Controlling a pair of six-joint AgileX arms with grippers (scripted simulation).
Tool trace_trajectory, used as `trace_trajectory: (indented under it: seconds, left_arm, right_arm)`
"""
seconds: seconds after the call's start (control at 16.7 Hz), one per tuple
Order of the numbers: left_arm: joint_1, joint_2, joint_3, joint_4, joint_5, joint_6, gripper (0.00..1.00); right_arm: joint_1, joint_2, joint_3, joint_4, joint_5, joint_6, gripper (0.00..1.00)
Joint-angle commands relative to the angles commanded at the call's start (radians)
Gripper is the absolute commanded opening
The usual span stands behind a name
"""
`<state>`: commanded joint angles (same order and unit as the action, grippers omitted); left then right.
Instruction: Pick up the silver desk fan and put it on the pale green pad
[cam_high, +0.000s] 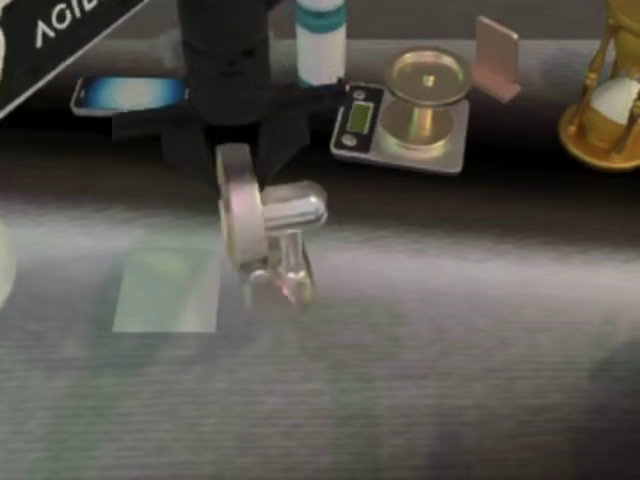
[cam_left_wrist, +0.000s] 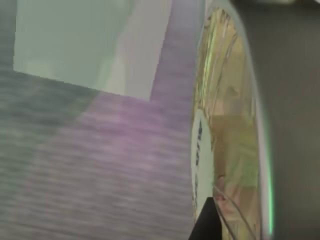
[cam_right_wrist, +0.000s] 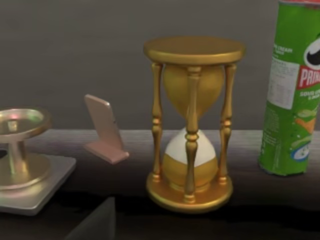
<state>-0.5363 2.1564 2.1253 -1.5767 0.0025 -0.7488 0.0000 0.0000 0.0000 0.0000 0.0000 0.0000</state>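
Observation:
The silver desk fan (cam_high: 268, 228) is just off the right edge of the pale green pad (cam_high: 168, 290), with its ringed grille facing left and its rounded base toward the table's front. My left gripper (cam_high: 238, 165) reaches down from the back and is shut on the grille's rim. In the left wrist view the shiny grille (cam_left_wrist: 227, 130) fills the right side of the frame, with one dark fingertip (cam_left_wrist: 207, 222) against it and the pad (cam_left_wrist: 80, 45) beyond. I cannot tell whether the base touches the table. My right arm is outside the top view; its wrist view faces the back right of the table.
Along the back stand a blue-screened phone (cam_high: 128, 94), a white and teal bottle (cam_high: 321, 40), a grey scale (cam_high: 358, 118) carrying a brass spool (cam_high: 425, 95), a pink stand (cam_high: 497, 58) and a golden hourglass (cam_high: 605, 100). A green crisps can (cam_right_wrist: 292, 90) stands beside the hourglass.

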Motion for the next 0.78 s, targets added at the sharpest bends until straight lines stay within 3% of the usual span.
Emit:
trace_trajectory:
  seconds: [0.48, 0.78]
  left_arm:
    - [0.134, -0.18, -0.248, 0.105, 0.004, -0.808, 0.0]
    - [0.197, -0.264, -0.387, 0.152, 0.005, -1.102, 0.0]
  right_arm:
    - [0.0, 0.0, 0.0, 0.0, 0.0, 0.0, 1.0]
    - [0.0, 0.0, 0.0, 0.0, 0.0, 0.0, 1.0]
